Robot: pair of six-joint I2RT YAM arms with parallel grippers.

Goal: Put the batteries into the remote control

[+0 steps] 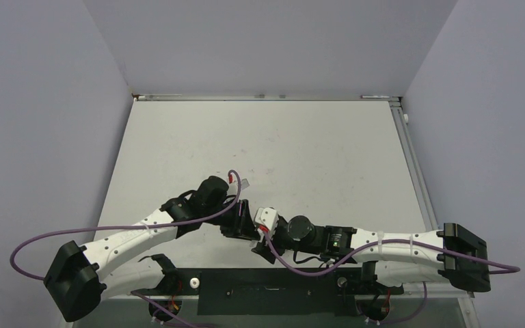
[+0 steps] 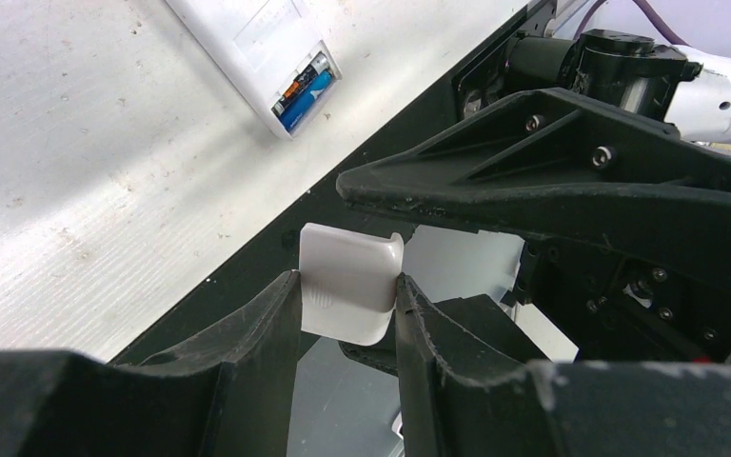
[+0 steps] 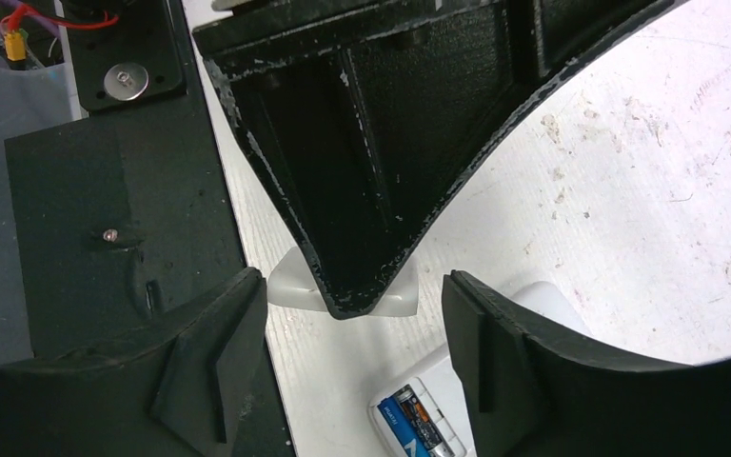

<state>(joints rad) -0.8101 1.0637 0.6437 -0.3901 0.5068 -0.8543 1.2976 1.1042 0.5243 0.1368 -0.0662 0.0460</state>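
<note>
Logged left gripper [image 2: 347, 284] clamped on a small white cover piece [image 2: 352, 257], one finger pressing each side and the piece upright between them. Found right gripper [image 3: 352, 286] with claw apart, gripping nothing; noted one black finger of the left gripper pointing down into that gap, the white cover piece showing just behind its tip. Located remote control [image 2: 247, 43] flat on the table [image 2: 76, 190], at 11 o'clock from the held piece in left wrist view and at 5 o'clock from the gap in right wrist view. Saw its compartment uncovered, with the batteries [image 2: 305, 88] seated side by side, one blue, one dark. Placed both grippers over the table's 6 o'clock edge, beside the black base plate [image 3: 86, 219].
</note>
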